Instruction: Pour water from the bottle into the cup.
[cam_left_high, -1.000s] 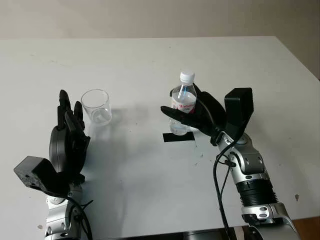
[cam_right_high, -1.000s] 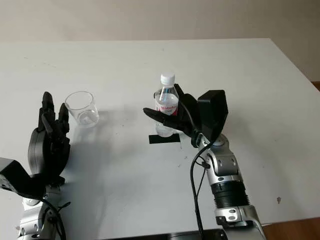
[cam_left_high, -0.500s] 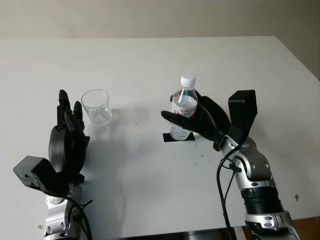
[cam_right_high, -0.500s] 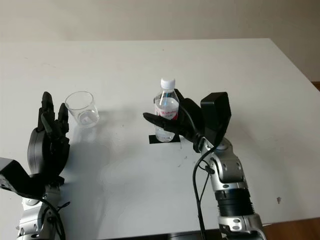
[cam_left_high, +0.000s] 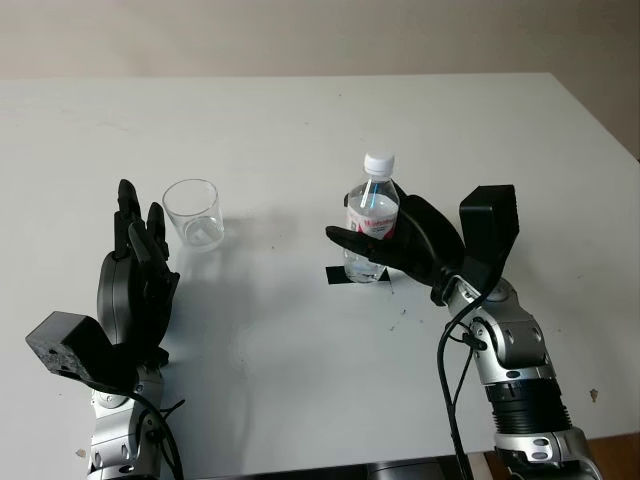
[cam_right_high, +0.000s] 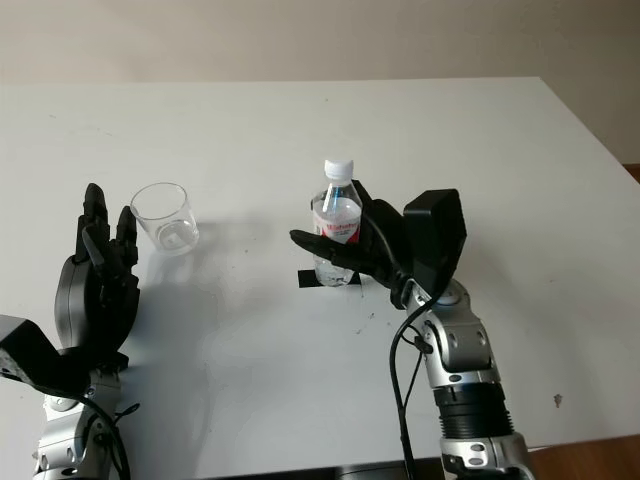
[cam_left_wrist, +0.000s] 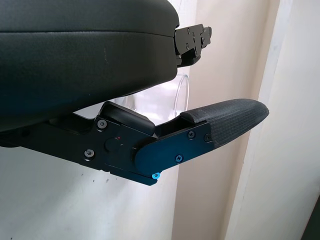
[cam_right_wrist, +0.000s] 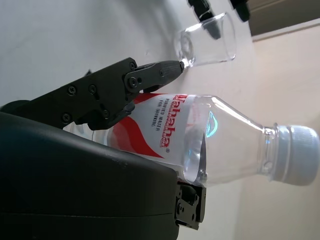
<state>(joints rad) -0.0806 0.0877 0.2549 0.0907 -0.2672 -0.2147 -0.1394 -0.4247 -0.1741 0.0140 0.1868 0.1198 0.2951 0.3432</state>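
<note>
A clear water bottle (cam_left_high: 371, 198) with a white cap and red label stands upright at the table's middle, over a black tape mark (cam_left_high: 336, 276). My right hand (cam_left_high: 372, 240) is shut on the bottle: its thumb crosses the front and the other fingers wrap behind. In the right wrist view the bottle (cam_right_wrist: 220, 135) lies against the palm, with a finger (cam_right_wrist: 125, 85) across its label. The empty clear cup (cam_left_high: 193, 212) stands to the left. My left hand (cam_left_high: 138, 255) is open just left of and nearer than the cup, palm toward it. The cup's rim (cam_left_wrist: 182, 95) shows in the left wrist view.
The white table (cam_left_high: 300, 130) stretches wide behind and between the cup and bottle. Its right edge (cam_left_high: 600, 115) runs diagonally at the far right. A cable (cam_left_high: 447, 370) loops along my right forearm.
My right hand has carried the bottle slightly to the right and down toward the black mark, and the bottle's tilt has hardly changed. The left hand and the cup have not moved.
</note>
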